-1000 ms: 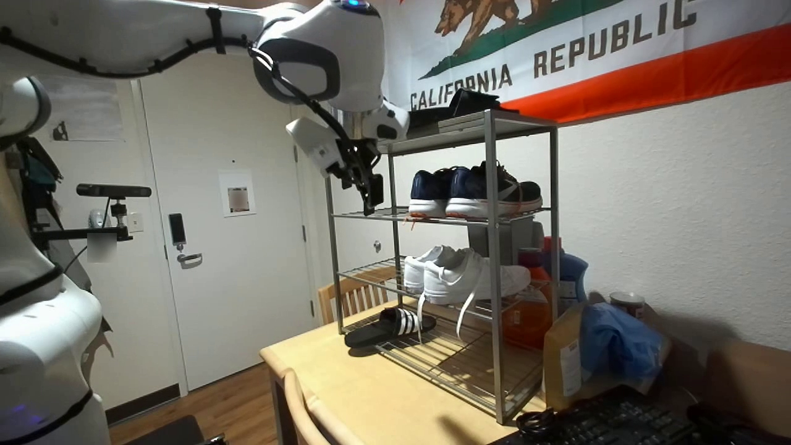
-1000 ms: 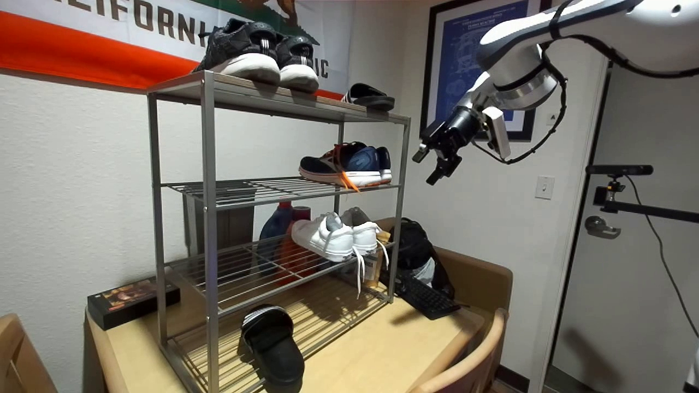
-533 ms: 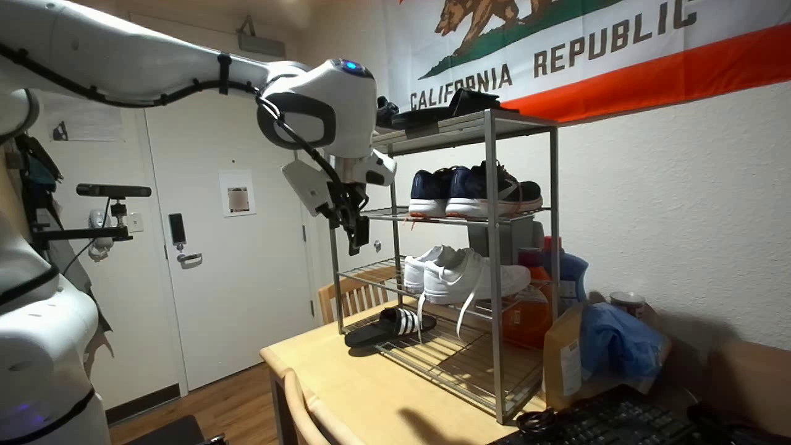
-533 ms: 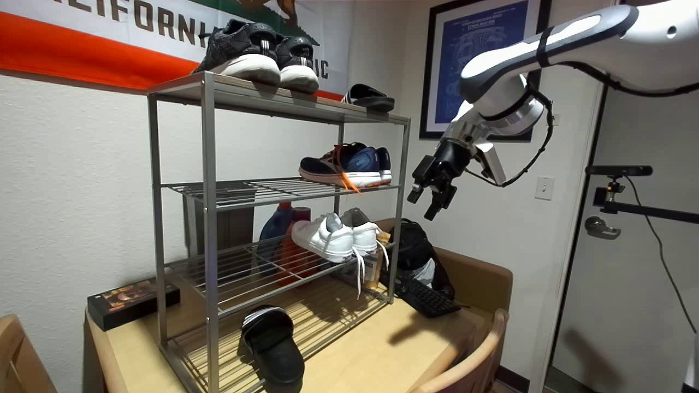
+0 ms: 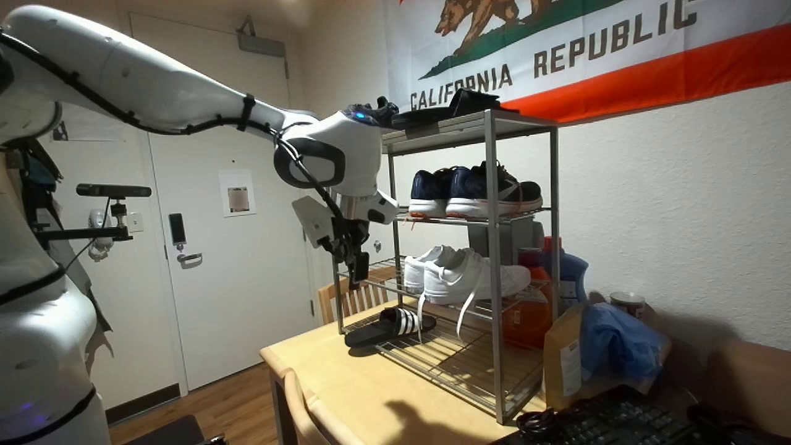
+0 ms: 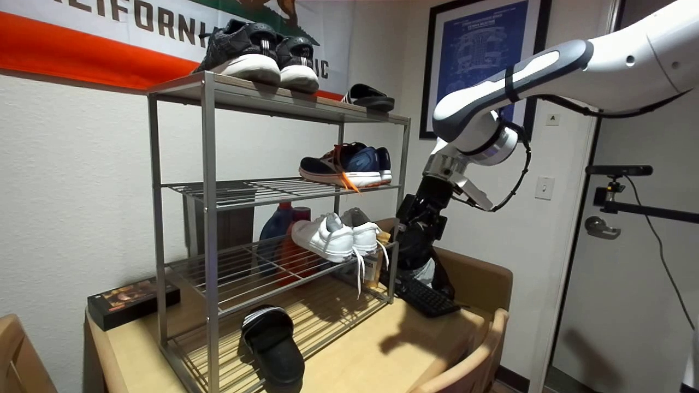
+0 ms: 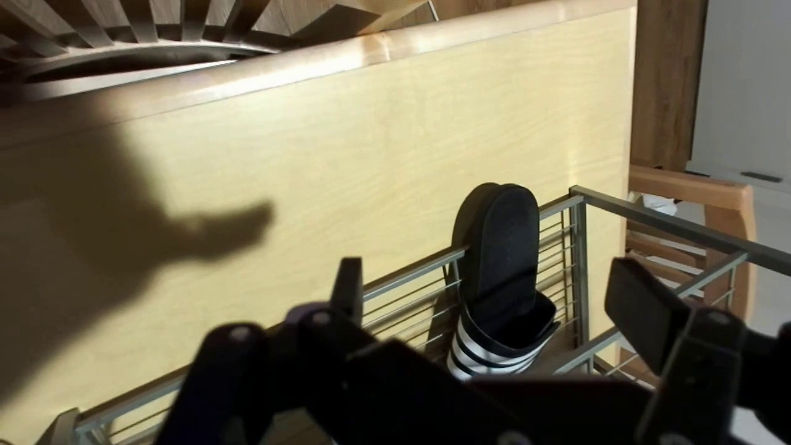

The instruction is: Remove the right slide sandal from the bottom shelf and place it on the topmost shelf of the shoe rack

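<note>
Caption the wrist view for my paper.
Looking down past open jaws at a white-striped black slide sandal jutting partly beyond the bottom shelf.

A flag (image 5: 593,55) and a framed picture (image 6: 480,60) hang on the walls (image 6: 71,164), and a keyboard (image 6: 428,297) and box (image 6: 131,301) lie on a table (image 6: 355,338)

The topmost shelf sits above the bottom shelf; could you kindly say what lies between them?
In both exterior views, an upper tier bearing navy sneakers and a lower tier bearing white sneakers lie between the topmost shelf and the bottom shelf.

Homelike room (image 5: 680,204), shoe rack (image 6: 209,196), wall flag (image 5: 587,59)
</note>
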You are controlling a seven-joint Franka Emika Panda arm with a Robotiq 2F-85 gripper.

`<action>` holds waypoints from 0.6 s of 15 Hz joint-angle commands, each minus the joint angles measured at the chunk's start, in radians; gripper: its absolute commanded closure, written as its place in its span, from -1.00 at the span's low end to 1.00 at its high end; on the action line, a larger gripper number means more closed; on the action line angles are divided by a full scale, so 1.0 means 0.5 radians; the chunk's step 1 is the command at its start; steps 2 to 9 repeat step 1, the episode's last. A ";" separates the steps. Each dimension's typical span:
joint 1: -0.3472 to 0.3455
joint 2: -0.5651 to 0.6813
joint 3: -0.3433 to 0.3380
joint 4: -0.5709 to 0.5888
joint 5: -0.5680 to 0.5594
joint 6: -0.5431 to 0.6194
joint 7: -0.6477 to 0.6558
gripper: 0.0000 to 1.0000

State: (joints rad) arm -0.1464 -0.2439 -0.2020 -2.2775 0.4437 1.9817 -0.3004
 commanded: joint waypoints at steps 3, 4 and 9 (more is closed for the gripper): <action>0.015 0.017 -0.012 0.004 -0.005 0.007 0.006 -1.00; 0.015 0.017 -0.012 0.004 -0.005 0.007 0.006 -1.00; 0.015 0.017 -0.012 0.004 -0.005 0.007 0.006 -1.00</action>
